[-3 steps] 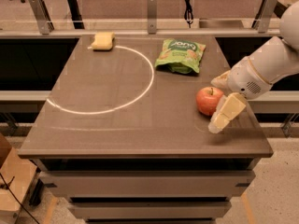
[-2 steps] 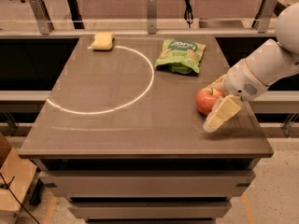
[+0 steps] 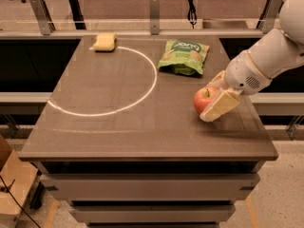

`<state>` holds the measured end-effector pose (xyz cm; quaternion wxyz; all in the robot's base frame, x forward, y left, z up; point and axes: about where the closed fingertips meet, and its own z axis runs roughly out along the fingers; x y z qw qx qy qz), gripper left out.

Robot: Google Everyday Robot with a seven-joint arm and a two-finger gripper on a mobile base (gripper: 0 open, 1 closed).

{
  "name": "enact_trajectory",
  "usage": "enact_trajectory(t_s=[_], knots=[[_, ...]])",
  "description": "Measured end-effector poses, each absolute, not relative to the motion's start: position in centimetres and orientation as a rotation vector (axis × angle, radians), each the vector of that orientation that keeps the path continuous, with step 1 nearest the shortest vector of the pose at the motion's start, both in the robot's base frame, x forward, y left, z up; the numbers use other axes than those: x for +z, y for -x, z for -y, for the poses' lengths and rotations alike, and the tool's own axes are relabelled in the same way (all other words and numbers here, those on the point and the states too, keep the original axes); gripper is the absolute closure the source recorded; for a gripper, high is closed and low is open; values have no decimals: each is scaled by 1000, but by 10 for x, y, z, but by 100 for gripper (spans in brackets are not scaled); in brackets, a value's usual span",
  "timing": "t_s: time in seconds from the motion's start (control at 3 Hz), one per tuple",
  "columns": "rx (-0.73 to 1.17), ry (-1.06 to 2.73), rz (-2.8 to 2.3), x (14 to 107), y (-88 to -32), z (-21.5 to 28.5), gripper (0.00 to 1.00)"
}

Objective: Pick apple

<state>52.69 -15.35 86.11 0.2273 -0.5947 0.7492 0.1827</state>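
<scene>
The red-orange apple (image 3: 201, 99) is at the right side of the brown table (image 3: 118, 132), in front of the green snack bag. My gripper (image 3: 209, 101) reaches in from the right on the white arm and has the apple between its cream fingers. The near finger (image 3: 219, 106) covers the apple's right front side and the far finger (image 3: 217, 79) shows behind it. The gripper is still closing on the apple, just above or at the tabletop.
A green snack bag (image 3: 183, 57) lies at the back right of the table. A yellow sponge (image 3: 105, 42) sits at the back left. A white curved line (image 3: 142, 91) is drawn on the tabletop. The table's right edge is close to the arm.
The gripper has moved left and slightly up, closing around the apple. The apple has shifted left along with it. Bag and sponge have not moved.
</scene>
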Motion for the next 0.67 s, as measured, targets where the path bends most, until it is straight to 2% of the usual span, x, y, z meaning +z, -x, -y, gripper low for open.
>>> enact_trajectory(t_s=[0.33, 0.67], knots=[[457, 1678, -1984, 902, -528, 137, 87], [400, 1728, -1848, 964, -527, 121, 100]])
